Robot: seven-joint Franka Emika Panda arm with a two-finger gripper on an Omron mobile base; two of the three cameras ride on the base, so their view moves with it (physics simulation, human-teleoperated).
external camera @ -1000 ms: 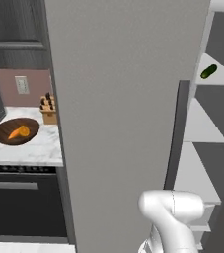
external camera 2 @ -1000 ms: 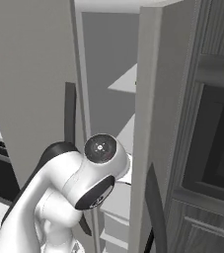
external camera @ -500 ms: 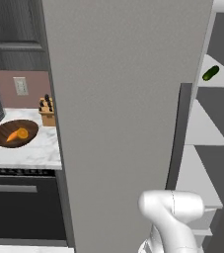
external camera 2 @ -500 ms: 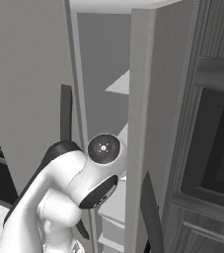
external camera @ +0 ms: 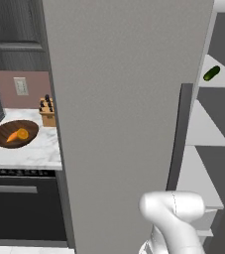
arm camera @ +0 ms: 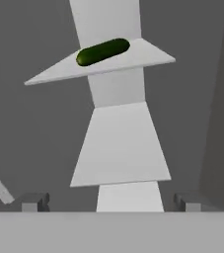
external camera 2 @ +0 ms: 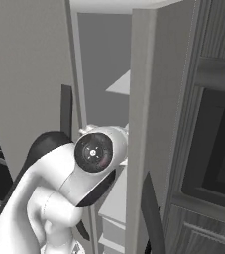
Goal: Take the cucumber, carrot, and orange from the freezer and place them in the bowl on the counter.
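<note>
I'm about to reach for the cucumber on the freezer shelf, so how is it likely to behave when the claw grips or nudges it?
The cucumber looks like a smooth, rounded cylinder lying on its side on a flat white shelf, so a nudge would probably roll it. Its glossy skin may slip between the pads unless gripped across its width. It looks stiff, so it should not droop.

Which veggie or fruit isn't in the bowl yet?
The green cucumber. It lies on a freezer shelf, while the carrot and orange sit in the wooden bowl.
</note>
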